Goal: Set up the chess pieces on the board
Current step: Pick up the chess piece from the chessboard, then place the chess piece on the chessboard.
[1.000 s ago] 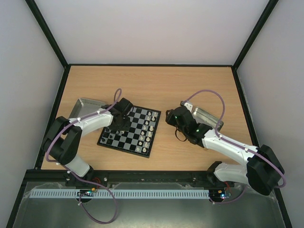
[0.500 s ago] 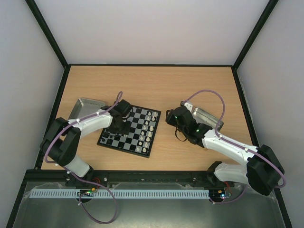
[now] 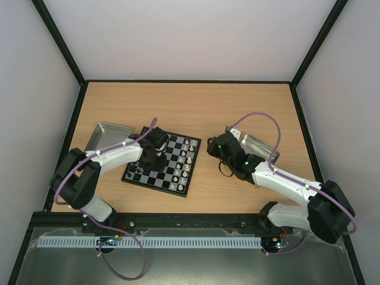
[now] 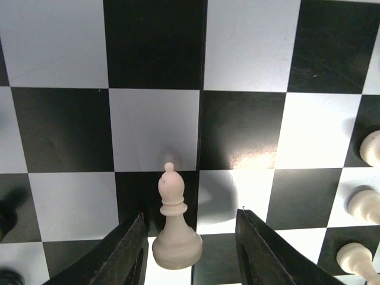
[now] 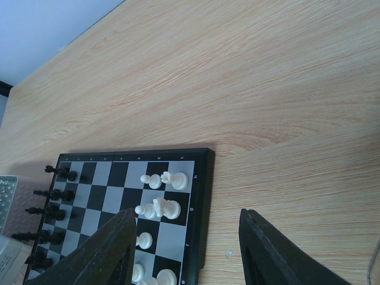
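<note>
The board [image 3: 154, 186] lies left of the table's centre. Cream-white chess pieces [image 3: 187, 155] line its right side and black ones [image 3: 138, 172] its left. My left gripper [image 3: 149, 159] hangs low over the board's left half. In the left wrist view its jaws [image 4: 190, 249] stand open around a cream-white bishop [image 4: 175, 228], which lies on its side on the board [image 4: 154, 41] close to the left finger without touching it. My right gripper [image 3: 215, 147] is open and empty above bare table, right of the board. The right wrist view [image 5: 187, 237] shows the board's rim [image 5: 205, 202] and white pieces [image 5: 157, 208].
A shallow silver tin [image 3: 107, 135] sits at the board's far left corner, and a second tin [image 3: 258, 145] lies behind my right arm. More white pieces [image 4: 363, 205] stand at the right edge of the left wrist view. A black frame borders the table.
My left gripper has shifted slightly toward the near side over the board. The right arm has not moved.
</note>
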